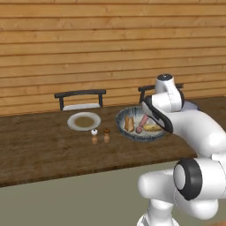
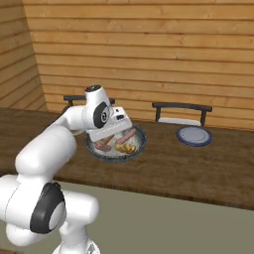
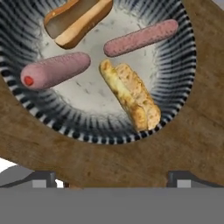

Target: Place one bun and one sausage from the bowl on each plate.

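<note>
the bowl (image 3: 183,65) sits on the wooden counter (image 1: 39,145) with everything in it: two buns and two sausages. both plates are bare, the pale plate (image 1: 84,121) off to one side of the bowl and the blue plate (image 2: 194,135) well apart on the other side, each in front of a chair. so the job looks to be at its start, and the step in hand is most likely the first pick.

the claw (image 3: 111,177) hangs above the near rim of the bowl, its two dark tips spread wide with nothing between them. in the hand view the nearest item is the toasted bun (image 3: 131,96), lying at a slant with a sausage (image 3: 54,70) just beside it and a second sausage (image 3: 140,37) close past its far end. the other bun (image 3: 76,17) lies at the far side.

to do this well, the claw should move further over the bowl, turn so its tips straddle the chosen piece across its short width, and come down clear of the neighbours and of the rim. the bun looks soft, so a gentle squeeze seems wise.

the arm reaches forward from the base, elbow low, the wrist bent so the hand points down at the bowl.
</note>
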Controlling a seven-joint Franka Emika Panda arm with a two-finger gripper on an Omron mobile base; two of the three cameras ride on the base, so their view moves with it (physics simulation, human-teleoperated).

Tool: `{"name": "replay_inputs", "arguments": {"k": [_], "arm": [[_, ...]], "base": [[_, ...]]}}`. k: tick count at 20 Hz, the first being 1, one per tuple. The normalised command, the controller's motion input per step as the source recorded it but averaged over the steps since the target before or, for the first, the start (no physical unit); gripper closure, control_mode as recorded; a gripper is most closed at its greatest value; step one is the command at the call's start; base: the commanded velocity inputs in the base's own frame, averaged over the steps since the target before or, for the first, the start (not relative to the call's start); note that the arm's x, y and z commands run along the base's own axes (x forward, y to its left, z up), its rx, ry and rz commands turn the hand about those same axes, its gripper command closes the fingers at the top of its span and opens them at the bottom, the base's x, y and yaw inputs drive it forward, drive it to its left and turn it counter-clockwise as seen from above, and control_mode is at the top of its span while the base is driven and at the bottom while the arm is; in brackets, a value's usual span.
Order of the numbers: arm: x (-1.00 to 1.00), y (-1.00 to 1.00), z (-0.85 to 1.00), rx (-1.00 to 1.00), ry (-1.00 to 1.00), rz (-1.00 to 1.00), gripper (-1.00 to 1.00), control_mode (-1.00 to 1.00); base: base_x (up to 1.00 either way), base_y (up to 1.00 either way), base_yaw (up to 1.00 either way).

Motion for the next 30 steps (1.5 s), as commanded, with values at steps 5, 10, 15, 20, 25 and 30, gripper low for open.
{"name": "replay_inputs", "arguments": {"k": [5,10,15,20,25,30], "arm": [[0.45,-0.14,0.0,0.02,0.09,0.05,-1.0,-1.0],[0.53,0.03,-0.19,0.0,0.09,0.02,-1.0,-1.0],[0.24,0.04,-0.35,0.0,0.08,0.0,-1.0,-1.0],[0.07,0.0,-0.33,-0.03,0.03,0.0,-1.0,-1.0],[0.2,0.0,-0.21,-0.05,0.0,0.0,-1.0,-1.0],[0.22,0.0,-0.17,-0.01,0.03,0.0,-1.0,-1.0]], "base": [[0.0,0.0,0.0],[0.0,0.0,0.0],[0.0,0.0,0.0],[0.0,0.0,0.0],[0.0,0.0,0.0],[0.0,0.0,0.0]]}}
